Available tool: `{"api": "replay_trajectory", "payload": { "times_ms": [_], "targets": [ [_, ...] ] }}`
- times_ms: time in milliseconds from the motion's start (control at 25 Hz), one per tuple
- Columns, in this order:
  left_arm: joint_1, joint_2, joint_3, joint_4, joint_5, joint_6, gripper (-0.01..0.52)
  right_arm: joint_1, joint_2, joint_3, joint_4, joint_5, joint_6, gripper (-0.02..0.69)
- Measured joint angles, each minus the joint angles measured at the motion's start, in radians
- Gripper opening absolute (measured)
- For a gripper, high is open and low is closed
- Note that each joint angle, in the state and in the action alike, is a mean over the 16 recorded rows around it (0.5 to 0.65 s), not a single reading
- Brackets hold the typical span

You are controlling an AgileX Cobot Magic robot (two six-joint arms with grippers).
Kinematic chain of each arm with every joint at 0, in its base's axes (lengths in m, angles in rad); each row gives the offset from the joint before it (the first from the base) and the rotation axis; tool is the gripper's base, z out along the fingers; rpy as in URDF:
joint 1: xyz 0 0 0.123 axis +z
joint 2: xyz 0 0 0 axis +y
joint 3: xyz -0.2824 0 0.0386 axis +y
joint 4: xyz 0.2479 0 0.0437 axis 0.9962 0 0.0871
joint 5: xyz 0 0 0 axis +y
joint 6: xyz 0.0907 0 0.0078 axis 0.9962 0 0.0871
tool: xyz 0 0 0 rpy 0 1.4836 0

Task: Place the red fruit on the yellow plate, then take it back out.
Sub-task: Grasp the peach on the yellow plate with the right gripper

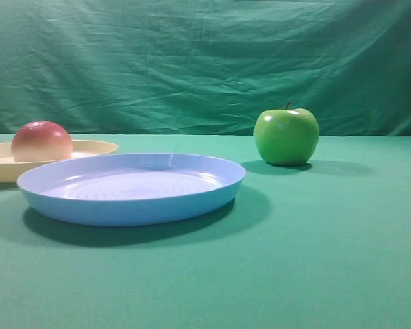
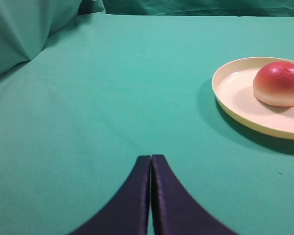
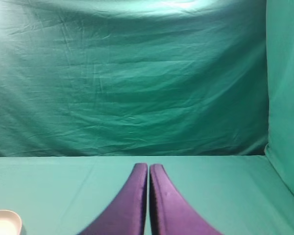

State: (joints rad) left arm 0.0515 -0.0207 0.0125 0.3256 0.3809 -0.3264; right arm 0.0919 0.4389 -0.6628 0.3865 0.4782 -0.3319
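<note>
The red fruit (image 1: 41,141) rests on the yellow plate (image 1: 96,147) at the far left of the exterior high view. The left wrist view shows the same fruit (image 2: 278,83) sitting on the plate (image 2: 235,93) at its right edge. My left gripper (image 2: 151,157) is shut and empty, low over the cloth, well to the left of and nearer than the plate. My right gripper (image 3: 148,166) is shut with nothing in it, facing the backdrop. A sliver of the plate's rim (image 3: 12,215) shows at the bottom left of the right wrist view. Neither gripper appears in the exterior high view.
A light blue plate (image 1: 131,186) lies in front of the yellow one. A green apple (image 1: 286,136) stands behind it to the right. Green cloth covers the table (image 1: 315,260) and hangs as a backdrop (image 1: 205,62) behind and at the sides.
</note>
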Motion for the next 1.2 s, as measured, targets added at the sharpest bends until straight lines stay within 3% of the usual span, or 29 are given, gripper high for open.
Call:
{"api": "replay_trajectory", "payload": {
  "times_ms": [520, 1200],
  "targets": [
    [0.000, 0.000, 0.000, 0.000, 0.000, 0.000, 0.000, 0.142, 0.402, -0.253, -0.010, 0.274, -0.188, 0.000],
    [0.000, 0.000, 0.000, 0.000, 0.000, 0.000, 0.000, 0.500, 1.157, -0.757, -0.038, 0.325, -0.225, 0.000]
  ]
}}
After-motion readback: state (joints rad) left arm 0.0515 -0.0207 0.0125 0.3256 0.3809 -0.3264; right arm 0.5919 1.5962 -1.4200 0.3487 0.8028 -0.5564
